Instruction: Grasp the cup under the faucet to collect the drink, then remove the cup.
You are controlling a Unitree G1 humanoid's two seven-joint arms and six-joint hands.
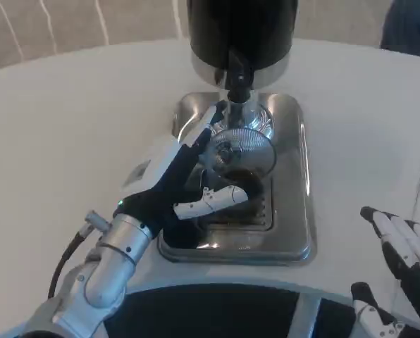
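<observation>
A black drink dispenser stands at the back of a shiny metal drip tray, its faucet pointing down. Directly beneath the faucet is a clear glass cup with dark drink in its bottom, seen from above. My left hand reaches in from the lower left and is still open around the cup, fingers on its left side and the thumb curled across the front. My right hand hovers above the table at the lower right, fingers spread and holding nothing, well apart from the tray.
The drip tray has a slotted grate in its middle. White table spreads to the left and behind. A dark band runs along the table's near edge. Something blue sits at the top right corner.
</observation>
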